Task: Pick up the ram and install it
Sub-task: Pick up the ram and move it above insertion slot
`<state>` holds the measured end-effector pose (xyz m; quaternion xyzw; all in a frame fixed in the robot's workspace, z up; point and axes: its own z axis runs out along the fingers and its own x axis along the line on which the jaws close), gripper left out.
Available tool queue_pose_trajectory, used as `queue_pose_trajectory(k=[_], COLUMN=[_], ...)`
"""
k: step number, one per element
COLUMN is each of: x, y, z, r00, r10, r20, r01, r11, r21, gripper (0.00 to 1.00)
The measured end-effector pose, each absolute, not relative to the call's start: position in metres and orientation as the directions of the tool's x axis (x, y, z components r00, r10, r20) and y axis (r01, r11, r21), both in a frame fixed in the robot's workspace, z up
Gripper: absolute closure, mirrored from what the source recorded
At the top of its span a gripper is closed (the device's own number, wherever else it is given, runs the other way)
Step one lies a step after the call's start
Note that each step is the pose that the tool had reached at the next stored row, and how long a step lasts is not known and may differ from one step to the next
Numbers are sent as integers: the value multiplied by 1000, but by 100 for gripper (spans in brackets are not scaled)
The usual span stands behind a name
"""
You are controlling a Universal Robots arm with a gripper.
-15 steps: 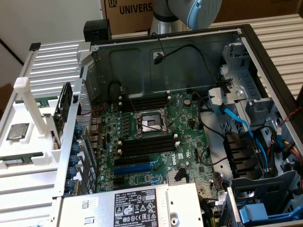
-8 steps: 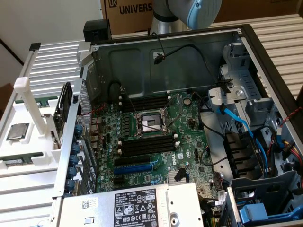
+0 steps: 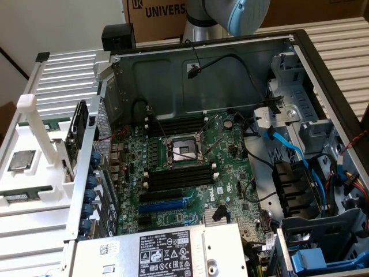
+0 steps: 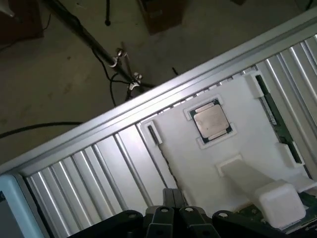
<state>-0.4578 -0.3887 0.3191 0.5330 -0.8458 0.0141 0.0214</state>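
Ram (image 4: 280, 127): dark-green stick lying in a slot along one edge of the white holder (image 4: 188, 163), not picked up. Gripper (image 4: 171, 194) clenched, fingers pressed together, nothing between them. It hangs over the ribbed metal table (image 4: 94, 168), just beside the holder's edge and apart from the ram. Silver processor chip (image 4: 210, 122) sits in a square recess in the holder, between the gripper and the ram. A white block on a sloped arm (image 4: 270, 196) rises from the holder near one end of the ram. More green board shows beside that block, too cropped to tell what it is. Past the table edge are bare floor and a dark cable (image 4: 34, 130).

Exterior view: the holder is on the ribbed table at the exterior view's left, beside the open computer case (image 3: 323, 63). The chip is in it, with a green strip (image 3: 26, 197) in the slot nearest the camera. Motherboard (image 3: 219, 156) lies flat in the case. Long black slots with white end clips (image 3: 176, 176) run on both sides of the central processor socket (image 3: 183, 151). Arm joint (image 3: 239, 14) is above the case's far wall, with a cardboard box (image 3: 155, 14) behind it. Power supply with a label (image 3: 167, 254) is at the near edge, and blue cables (image 3: 291, 151) are on the exterior view's right.
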Motion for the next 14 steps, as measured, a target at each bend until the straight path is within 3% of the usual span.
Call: queue_pose_trajectory(k=[8,14], x=[-458,-458], y=[-389,-389], z=[309,299], r00=[-296,-173], r10=[-954,-984], r20=[51,51], r01=[-955,-985], r11=[297,173], r21=[-1,-1], gripper=[90,76])
